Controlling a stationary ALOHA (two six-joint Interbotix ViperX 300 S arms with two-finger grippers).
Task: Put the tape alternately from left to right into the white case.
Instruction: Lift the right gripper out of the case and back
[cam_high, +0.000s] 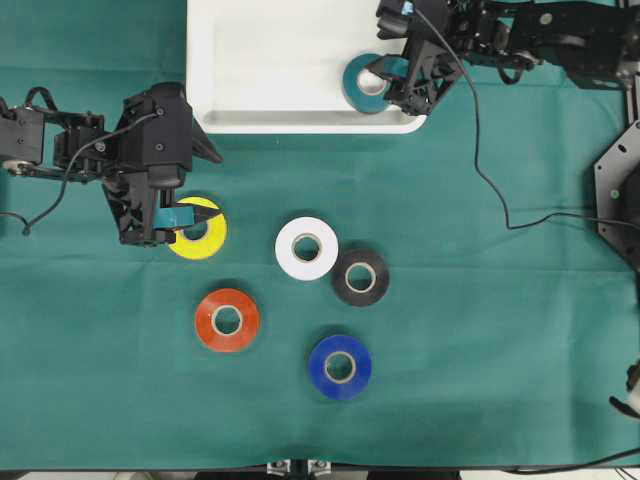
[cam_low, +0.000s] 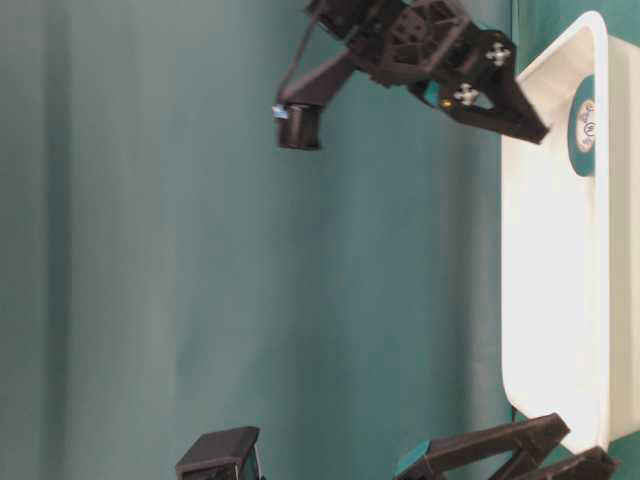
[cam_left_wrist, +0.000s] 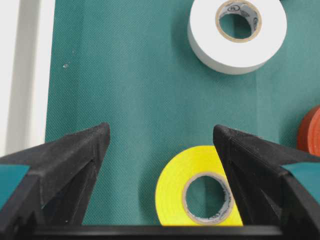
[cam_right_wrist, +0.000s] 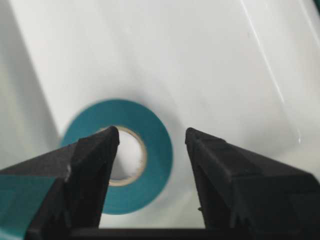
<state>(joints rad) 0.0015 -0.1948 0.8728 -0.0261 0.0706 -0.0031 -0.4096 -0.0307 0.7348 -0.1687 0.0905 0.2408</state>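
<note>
Now one roll is in the white case (cam_high: 240, 60), five wait on the tabletop (cam_high: 480, 380).
Right hand (cam_right_wrist: 152, 137) hangs open above the teal tape (cam_high: 364, 86) lying in the case; left hand (cam_left_wrist: 160, 145), fingers spread, straddles the yellow tape (cam_left_wrist: 175, 187), which probably goes next: lower and close.

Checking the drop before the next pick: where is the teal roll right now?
In the overhead view the teal roll lies flat inside the white case, near its lower-right corner, with the open right gripper over it.

One roll (cam_high: 365, 84) in tray (cam_high: 270, 60)
</note>
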